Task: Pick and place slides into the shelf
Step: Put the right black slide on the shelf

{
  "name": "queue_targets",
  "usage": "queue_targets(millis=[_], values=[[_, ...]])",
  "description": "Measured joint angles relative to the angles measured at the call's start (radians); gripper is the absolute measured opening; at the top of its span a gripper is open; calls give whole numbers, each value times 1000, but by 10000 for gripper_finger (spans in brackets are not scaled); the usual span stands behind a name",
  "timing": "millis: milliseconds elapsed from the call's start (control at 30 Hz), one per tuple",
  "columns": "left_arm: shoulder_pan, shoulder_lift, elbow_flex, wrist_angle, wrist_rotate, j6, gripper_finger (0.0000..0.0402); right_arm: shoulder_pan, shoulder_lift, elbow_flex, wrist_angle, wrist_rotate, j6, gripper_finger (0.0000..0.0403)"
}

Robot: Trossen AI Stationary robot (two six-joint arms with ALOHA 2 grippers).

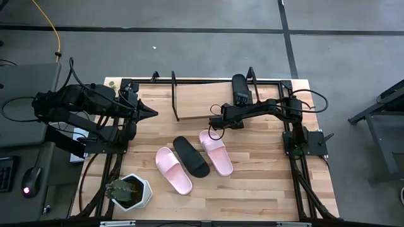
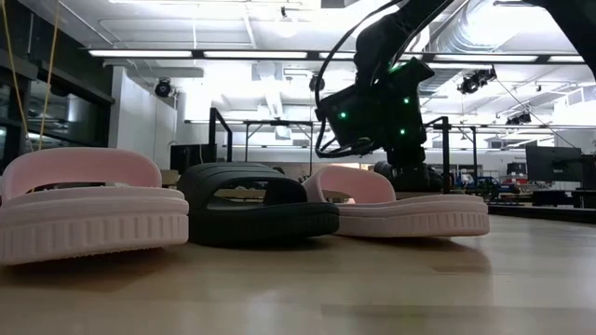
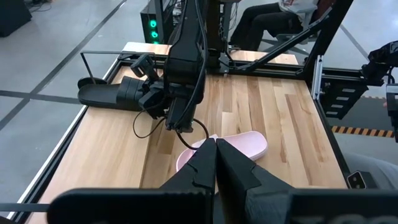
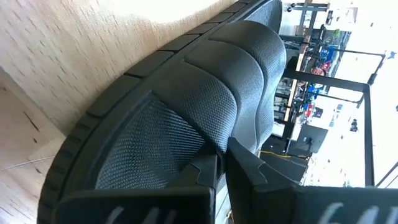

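This was a robotics lab or workshop. A wooden table (image 1: 252,189) boxed in a black metal frame (image 1: 297,161) stood on a bare grey concrete floor (image 1: 189,50) marked with dark lines. Beyond it, the level view showed an open industrial hall with long ceiling lights (image 2: 242,53), exposed ducts (image 2: 484,28) and monitors (image 2: 554,167) on distant benches.
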Motion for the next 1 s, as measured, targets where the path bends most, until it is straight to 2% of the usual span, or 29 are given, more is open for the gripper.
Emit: queue_targets(millis=[1000], values=[[0,0,0,0,0,0,1,2,0,0,2,-46,1,83]])
